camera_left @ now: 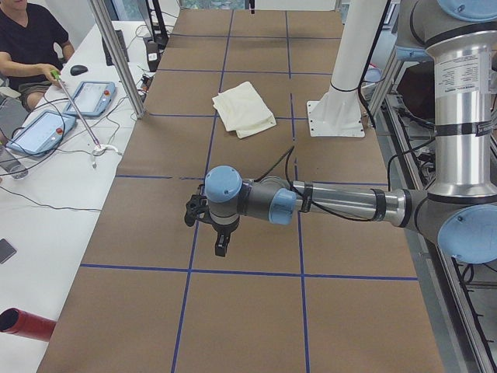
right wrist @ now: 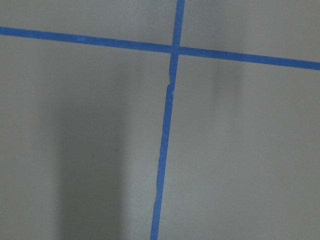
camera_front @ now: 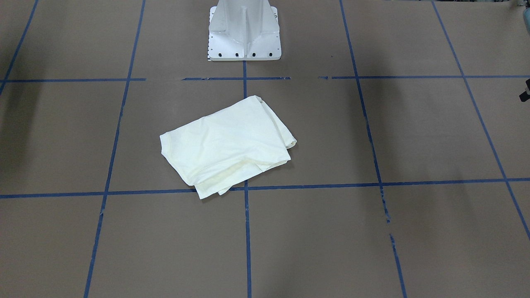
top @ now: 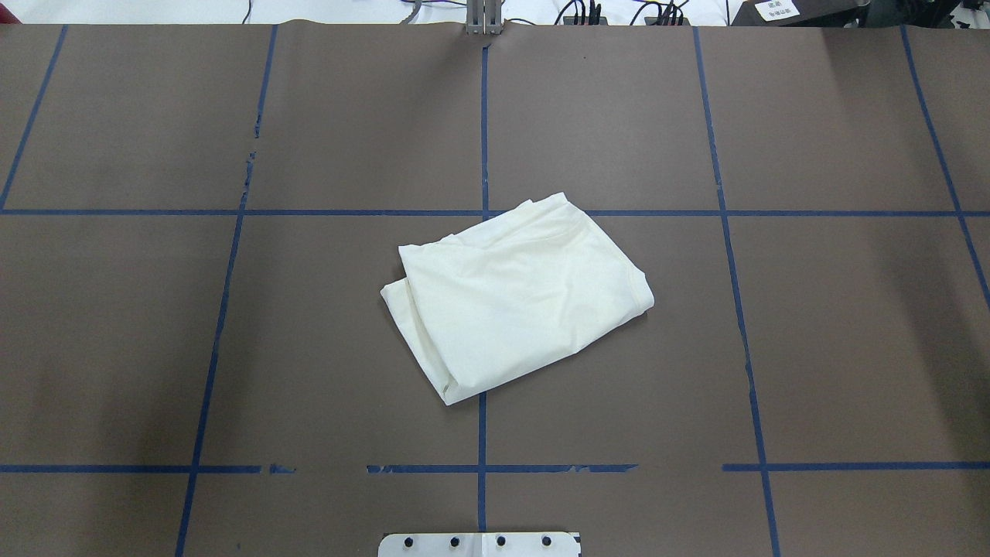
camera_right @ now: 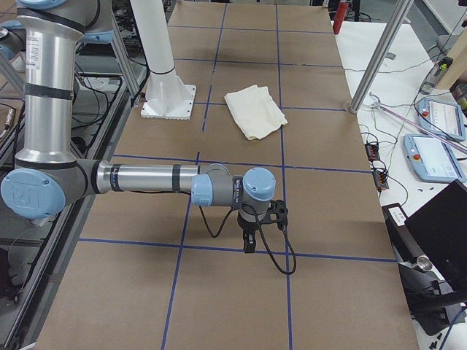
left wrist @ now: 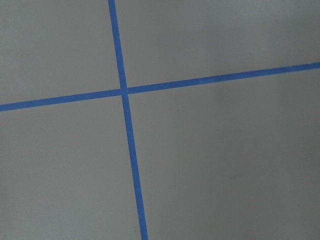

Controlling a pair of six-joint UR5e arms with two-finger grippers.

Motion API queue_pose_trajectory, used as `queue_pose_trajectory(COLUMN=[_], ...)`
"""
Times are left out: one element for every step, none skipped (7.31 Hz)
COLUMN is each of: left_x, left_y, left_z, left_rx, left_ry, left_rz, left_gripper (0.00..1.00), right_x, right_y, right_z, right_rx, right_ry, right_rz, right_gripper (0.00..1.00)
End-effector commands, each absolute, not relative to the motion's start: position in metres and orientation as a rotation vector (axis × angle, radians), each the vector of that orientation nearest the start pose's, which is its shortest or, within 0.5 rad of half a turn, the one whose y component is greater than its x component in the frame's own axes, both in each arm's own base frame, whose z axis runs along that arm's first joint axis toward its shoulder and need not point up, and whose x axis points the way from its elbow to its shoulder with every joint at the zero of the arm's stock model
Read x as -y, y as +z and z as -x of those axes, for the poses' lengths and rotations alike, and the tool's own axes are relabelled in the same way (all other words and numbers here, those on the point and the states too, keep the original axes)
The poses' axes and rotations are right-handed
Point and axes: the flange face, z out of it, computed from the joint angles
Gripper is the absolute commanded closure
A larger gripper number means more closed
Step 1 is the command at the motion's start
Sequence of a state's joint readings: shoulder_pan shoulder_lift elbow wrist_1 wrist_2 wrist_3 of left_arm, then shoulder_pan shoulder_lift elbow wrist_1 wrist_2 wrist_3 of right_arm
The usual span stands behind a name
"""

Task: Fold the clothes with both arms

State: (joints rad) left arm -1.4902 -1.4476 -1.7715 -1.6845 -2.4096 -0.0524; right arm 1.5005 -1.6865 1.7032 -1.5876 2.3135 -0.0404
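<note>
The cream-white shirt lies folded into a rough rectangle near the table's middle, plain side up; the cat print is hidden. It also shows in the overhead view and in both side views. My left gripper hangs over bare table far from the shirt, fingers pointing down. My right gripper hangs likewise at the other end. Both show only in the side views, and both are open. Both wrist views show only brown table with blue tape lines.
The white pedestal base stands just behind the shirt. Blue tape lines divide the brown table. A seated operator and tablets are at a side table, with metal posts along the table's far edge.
</note>
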Motion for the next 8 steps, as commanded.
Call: queue_pose_trajectory(left_x=[0.451,0.45,0.448,0.438,0.428,0.423,0.419,0.425], left_y=[0.605,0.606,0.61,0.627,0.646,0.648,0.655,0.649], left_z=[0.024,0.024,0.026,0.042,0.067,0.077,0.08,0.082], left_rx=[-0.842,-0.842,-0.841,-0.838,-0.834,-0.829,-0.791,-0.764], left_ry=[0.097,0.089,0.073,0.008,-0.058,-0.083,-0.087,-0.081], left_rz=[-0.111,-0.099,-0.081,-0.045,-0.033,-0.041,-0.035,-0.052], left_gripper=[0.0,0.0,0.0,0.0,0.0,0.0,0.0,0.0], right_x=[0.449,0.449,0.448,0.448,0.448,0.448,0.448,0.448], right_y=[0.651,0.651,0.651,0.651,0.651,0.653,0.652,0.651], right_z=[-0.043,-0.043,-0.043,-0.043,-0.043,-0.043,-0.043,-0.043], right_rx=[0.743,0.743,0.743,0.743,0.743,0.743,0.743,0.743], right_ry=[-0.089,-0.088,-0.084,-0.083,-0.085,-0.084,-0.083,-0.083], right_rz=[0.004,0.005,0.006,0.005,0.006,0.009,0.007,0.007], right_gripper=[0.0,0.0,0.0,0.0,0.0,0.0,0.0,0.0])
